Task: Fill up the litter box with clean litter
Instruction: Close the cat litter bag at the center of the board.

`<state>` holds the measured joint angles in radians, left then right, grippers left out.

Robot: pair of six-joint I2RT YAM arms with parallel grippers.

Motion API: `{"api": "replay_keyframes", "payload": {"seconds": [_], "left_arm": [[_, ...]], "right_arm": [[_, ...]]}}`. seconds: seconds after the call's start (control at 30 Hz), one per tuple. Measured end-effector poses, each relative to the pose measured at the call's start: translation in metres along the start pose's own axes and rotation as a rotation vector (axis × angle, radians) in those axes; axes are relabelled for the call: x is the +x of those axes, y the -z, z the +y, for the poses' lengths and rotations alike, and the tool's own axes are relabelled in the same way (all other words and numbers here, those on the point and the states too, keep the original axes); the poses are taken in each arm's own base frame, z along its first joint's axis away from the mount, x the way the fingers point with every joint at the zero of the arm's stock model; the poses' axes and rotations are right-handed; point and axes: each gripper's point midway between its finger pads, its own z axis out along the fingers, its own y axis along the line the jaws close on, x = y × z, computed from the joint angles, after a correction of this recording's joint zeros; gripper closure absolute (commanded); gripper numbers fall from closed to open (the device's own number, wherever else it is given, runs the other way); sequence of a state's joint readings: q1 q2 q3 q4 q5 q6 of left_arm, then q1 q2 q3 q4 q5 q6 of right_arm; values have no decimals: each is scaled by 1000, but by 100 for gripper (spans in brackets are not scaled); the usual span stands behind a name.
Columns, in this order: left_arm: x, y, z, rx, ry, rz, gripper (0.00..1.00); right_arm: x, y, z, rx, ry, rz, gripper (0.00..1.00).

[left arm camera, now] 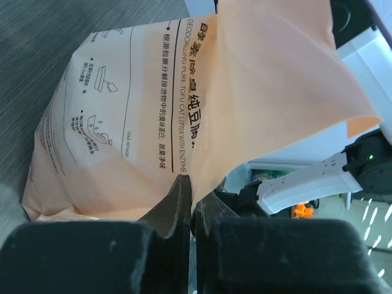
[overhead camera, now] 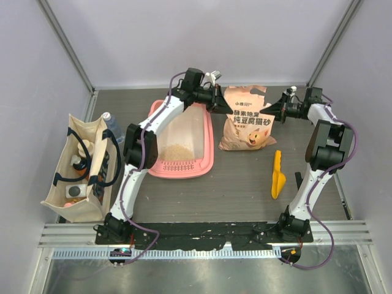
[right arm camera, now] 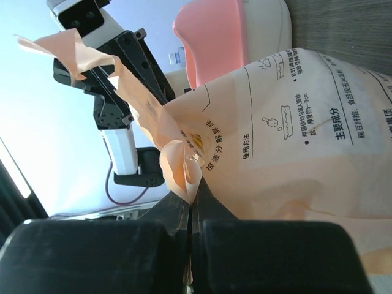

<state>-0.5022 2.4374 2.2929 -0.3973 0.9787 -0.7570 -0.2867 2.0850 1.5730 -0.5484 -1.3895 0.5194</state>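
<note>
The left claw (left arm camera: 191, 191) was found clamped on the upper edge of the litter bag (overhead camera: 248, 125); the right claw (right arm camera: 192, 197) was likewise pinched closed on a crumpled top corner. The litter box (overhead camera: 181, 173) was noted at nine o'clock of the bag, with clean litter (overhead camera: 180, 152) piled only at its near end. It was judged that the thin film could be torn or slipped from either pinch, and granules spilled onto the bench (overhead camera: 233, 196) if the bag were tipped short of the rim.
</note>
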Motion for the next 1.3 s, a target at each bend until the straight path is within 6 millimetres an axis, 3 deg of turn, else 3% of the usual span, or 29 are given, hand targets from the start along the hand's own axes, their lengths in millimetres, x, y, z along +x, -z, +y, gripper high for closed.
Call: {"api": "replay_keyframes", "payload": {"seconds": [0.2,0.3,0.53,0.57,0.63,0.77,0.83,0.93,1.0,1.07,1.17,1.3], "left_arm": [[-12,5,16,-82,48,-58,42],[-24,13,26,-122,27,-104,29],[-58,51,35,-190,-160,-204,27],[-62,57,32,-193,-202,-214,26],[-66,71,23,-220,-314,-229,13],[-68,92,-16,-289,-671,-240,11],[-54,87,-43,-294,-875,-218,10],[-10,65,-85,-237,-1162,-155,13],[22,47,-107,-164,-1337,-93,15],[39,32,-120,-104,-1475,-47,15],[47,21,-113,-83,-1603,29,15],[36,3,-91,-92,-1687,96,14]], "right_arm": [[-6,3,0,1,-33,-21,99],[-5,4,0,3,-35,-27,99],[0,4,-1,18,-57,-19,99],[1,5,-1,19,-57,-18,99],[2,5,-1,21,-66,-16,99],[4,5,-1,26,-76,-13,98],[5,5,-2,27,-86,-10,98],[7,4,-2,28,-93,-7,99],[8,4,-2,29,-98,-4,99],[8,4,-2,29,-99,-3,99],[9,3,-2,29,-95,1,98],[11,2,-1,30,-76,4,99]]}}
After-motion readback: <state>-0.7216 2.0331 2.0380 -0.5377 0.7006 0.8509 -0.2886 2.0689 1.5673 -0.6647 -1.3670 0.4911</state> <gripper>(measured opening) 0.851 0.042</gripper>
